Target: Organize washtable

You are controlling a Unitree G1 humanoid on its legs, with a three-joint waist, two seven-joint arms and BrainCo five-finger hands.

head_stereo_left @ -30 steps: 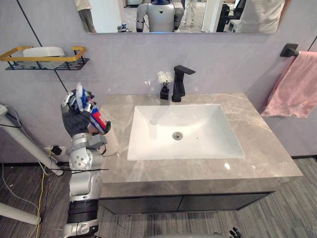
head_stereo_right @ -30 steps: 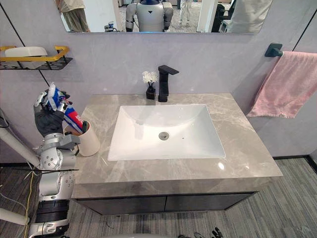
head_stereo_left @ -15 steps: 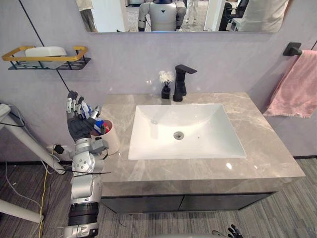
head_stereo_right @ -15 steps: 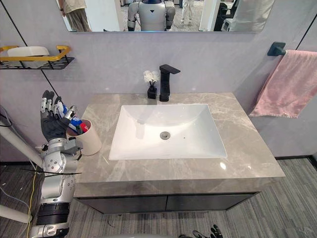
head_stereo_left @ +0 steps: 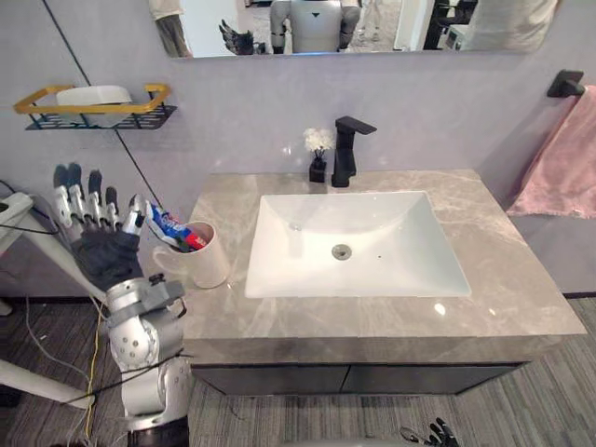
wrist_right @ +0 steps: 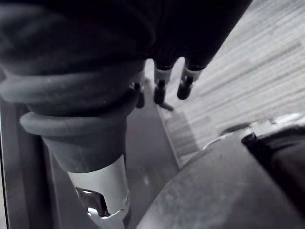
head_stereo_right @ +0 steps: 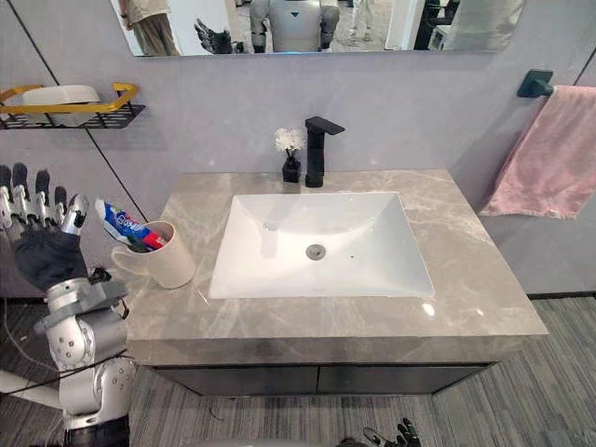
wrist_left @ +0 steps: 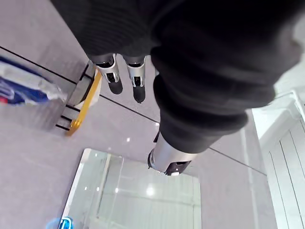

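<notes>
The white sink basin (head_stereo_left: 372,223) is set in the middle of a grey marble countertop (head_stereo_left: 521,279). A wide band of stone runs on each side of it and a narrower strip along the front edge. Left of the basin, near the countertop's left edge, stands a cream mug (head_stereo_left: 207,261). A toothpaste tube (head_stereo_left: 170,227) sits in it, leaning out to the left, away from the basin and past the mug's rim.

The left hand (head_stereo_left: 98,247) is raised beyond that left edge, farther from the basin than the mug. Its fingers are straight and spread, pointing up, and it holds nothing. The thumb is just beside the tube's end, with a gap between them.

Behind the basin's back rim stand a black faucet (head_stereo_left: 347,149) and a small vase of white flowers (head_stereo_left: 318,168). A yellow-railed wall shelf (head_stereo_left: 93,116) hangs up and left of the basin, and a pink towel (head_stereo_left: 563,158) to its right.

The right hand (wrist_right: 159,78) hangs over the striped floor in front of the basin, fingers relaxed and empty.
</notes>
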